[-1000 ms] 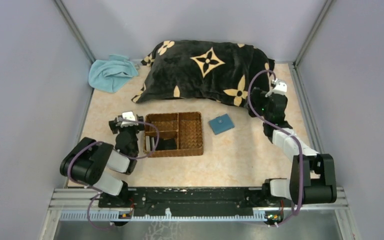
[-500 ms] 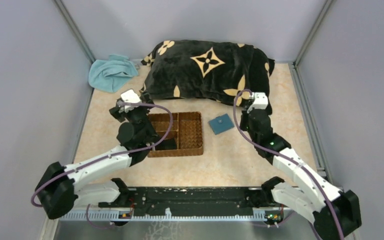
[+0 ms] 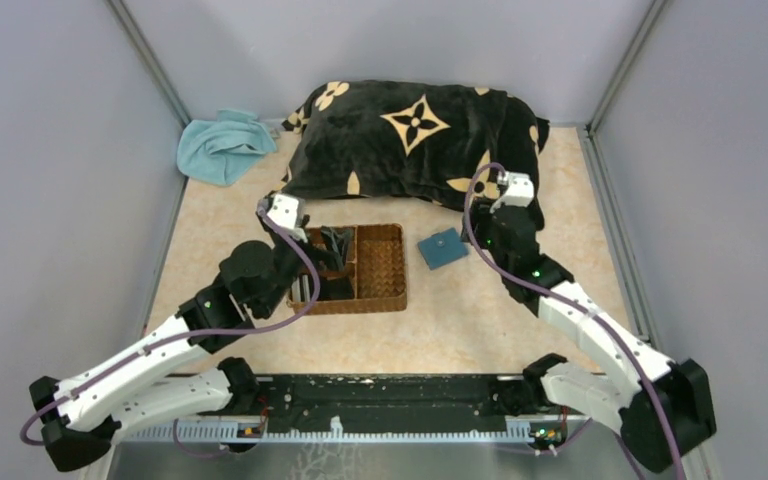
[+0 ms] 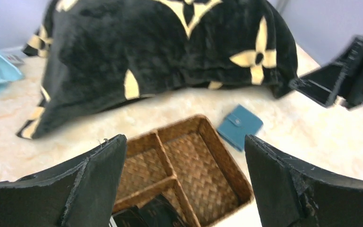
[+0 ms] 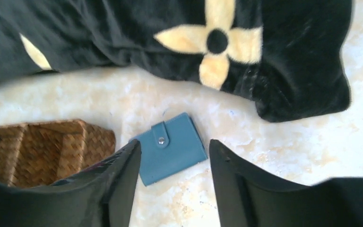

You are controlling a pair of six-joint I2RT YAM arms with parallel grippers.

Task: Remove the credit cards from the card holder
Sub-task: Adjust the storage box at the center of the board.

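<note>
The desk (image 3: 460, 320) is pale and marbled, and a black pillow (image 3: 410, 140) with yellow flowers lies across its far side. In front of the pillow sits a woven tray (image 3: 380, 265) split into compartments. A teal cloth (image 3: 222, 145) is bunched in the far left corner, just left of the pillow.

My left pincer (image 4: 185, 156) hangs over the left part of the tray, released, with its two fingers spread wide and nothing between them. My right pincer (image 5: 175, 146) is half open and closing, gripping nothing yet. It is on the right side of the desk, near the pillow's front edge, pointing toward the holder (image 3: 443, 248).

The holder lies flat on the desk just right of the tray, apart from it and a little askew. It is folded shut, with its clasp (image 5: 161, 138) fastened on top. In my right wrist view it shows between my fingers; I cannot tell whether they touch it.

Some dark flat things (image 4: 146, 215) sit in the tray's near compartments; I cannot tell what they are.
</note>
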